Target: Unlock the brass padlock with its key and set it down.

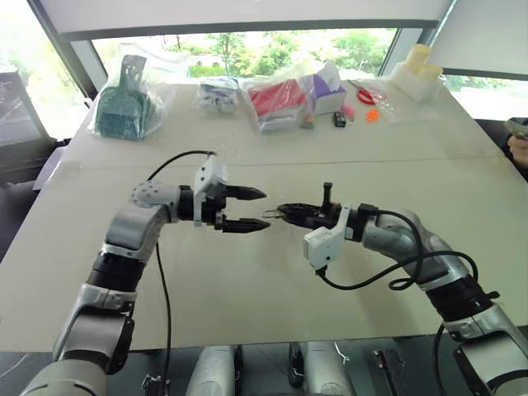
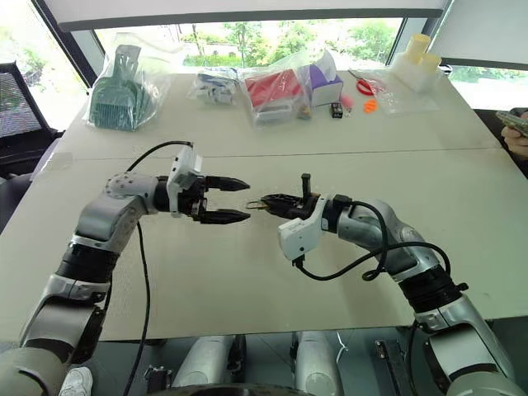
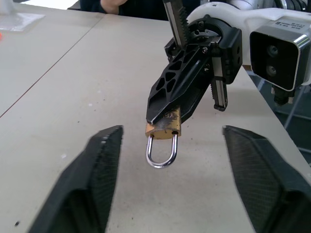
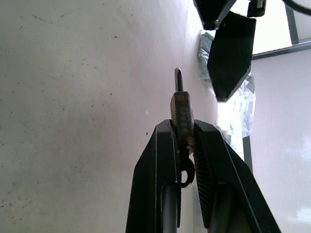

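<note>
At frame centre, the small golden-brass padlock [image 3: 164,129] with its silvery shackle is pinched in the right gripper [image 1: 283,214], above the pale table [image 1: 247,280]. The left gripper [image 1: 251,208] is spread just beside it. A handover is judged underway; next, the left gripper must take the padlock.

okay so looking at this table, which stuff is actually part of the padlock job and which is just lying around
Part of the job:
- brass padlock, pinched in the right gripper
- left gripper, fingers apart, facing the lock

Just lying around, along the far edge of the table:
- bagged green dustpan
- bagged red item
- purple box
- scissors
</note>
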{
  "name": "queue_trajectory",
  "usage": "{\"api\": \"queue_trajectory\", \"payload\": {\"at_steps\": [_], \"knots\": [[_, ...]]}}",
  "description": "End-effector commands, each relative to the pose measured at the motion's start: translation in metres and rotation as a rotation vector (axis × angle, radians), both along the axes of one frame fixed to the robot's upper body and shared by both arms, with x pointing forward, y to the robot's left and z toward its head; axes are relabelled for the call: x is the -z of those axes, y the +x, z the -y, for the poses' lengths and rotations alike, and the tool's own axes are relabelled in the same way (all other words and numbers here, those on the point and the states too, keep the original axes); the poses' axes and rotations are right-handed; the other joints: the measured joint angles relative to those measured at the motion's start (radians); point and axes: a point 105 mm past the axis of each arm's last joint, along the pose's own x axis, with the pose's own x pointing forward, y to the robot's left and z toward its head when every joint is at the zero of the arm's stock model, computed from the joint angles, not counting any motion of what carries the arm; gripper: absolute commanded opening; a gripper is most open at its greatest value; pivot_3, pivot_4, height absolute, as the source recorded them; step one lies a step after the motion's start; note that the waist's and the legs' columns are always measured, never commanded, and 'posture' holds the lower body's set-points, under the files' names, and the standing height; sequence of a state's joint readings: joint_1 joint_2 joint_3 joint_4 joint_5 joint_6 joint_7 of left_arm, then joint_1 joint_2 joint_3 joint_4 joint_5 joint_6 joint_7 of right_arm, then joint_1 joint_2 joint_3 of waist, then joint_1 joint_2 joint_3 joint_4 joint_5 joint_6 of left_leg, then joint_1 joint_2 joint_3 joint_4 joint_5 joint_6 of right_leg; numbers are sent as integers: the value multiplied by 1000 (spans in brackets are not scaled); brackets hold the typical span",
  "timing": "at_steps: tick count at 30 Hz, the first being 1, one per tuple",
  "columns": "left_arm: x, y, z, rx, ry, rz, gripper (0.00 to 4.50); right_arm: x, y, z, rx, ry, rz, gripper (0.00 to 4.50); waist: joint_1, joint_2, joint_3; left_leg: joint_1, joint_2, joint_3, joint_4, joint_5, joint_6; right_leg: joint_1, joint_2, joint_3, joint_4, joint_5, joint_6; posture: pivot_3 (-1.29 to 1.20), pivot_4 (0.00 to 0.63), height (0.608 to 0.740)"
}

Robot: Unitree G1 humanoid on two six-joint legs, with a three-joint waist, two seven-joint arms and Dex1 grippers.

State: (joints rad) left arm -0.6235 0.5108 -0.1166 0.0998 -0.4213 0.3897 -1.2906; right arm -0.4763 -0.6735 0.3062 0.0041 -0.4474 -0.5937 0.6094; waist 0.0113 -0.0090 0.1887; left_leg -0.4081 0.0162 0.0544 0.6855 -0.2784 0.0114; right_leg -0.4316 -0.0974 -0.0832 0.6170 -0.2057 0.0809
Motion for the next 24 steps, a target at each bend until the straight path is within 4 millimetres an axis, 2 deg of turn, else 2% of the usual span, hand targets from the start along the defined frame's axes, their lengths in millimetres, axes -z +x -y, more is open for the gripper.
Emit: {"api": "queue_trajectory", "payload": {"at_steps": [1,4,17,24], "knots": [[-14,-6,2,15,-55,38,1586,-12,-3,-4,-19,38,33,0,2,0,0,0,0,0,0,0,0,0,0,0,0,0,0,0,150,740],[-13,-6,4,11,-53,44,234,-13,-3,-5,-20,39,33,0,2,0,0,0,0,0,0,0,0,1,0,0,0,0,0,0,150,740],[19,3,10,-22,33,44,234,-15,-1,-3,-14,32,42,0,1,0,0,0,0,0,0,0,0,1,0,0,0,0,0,0,150,740],[37,20,14,-76,64,71,234,-16,-2,-3,-16,29,44,0,1,0,0,0,-1,1,0,0,0,1,0,0,0,0,0,0,150,740]]}}
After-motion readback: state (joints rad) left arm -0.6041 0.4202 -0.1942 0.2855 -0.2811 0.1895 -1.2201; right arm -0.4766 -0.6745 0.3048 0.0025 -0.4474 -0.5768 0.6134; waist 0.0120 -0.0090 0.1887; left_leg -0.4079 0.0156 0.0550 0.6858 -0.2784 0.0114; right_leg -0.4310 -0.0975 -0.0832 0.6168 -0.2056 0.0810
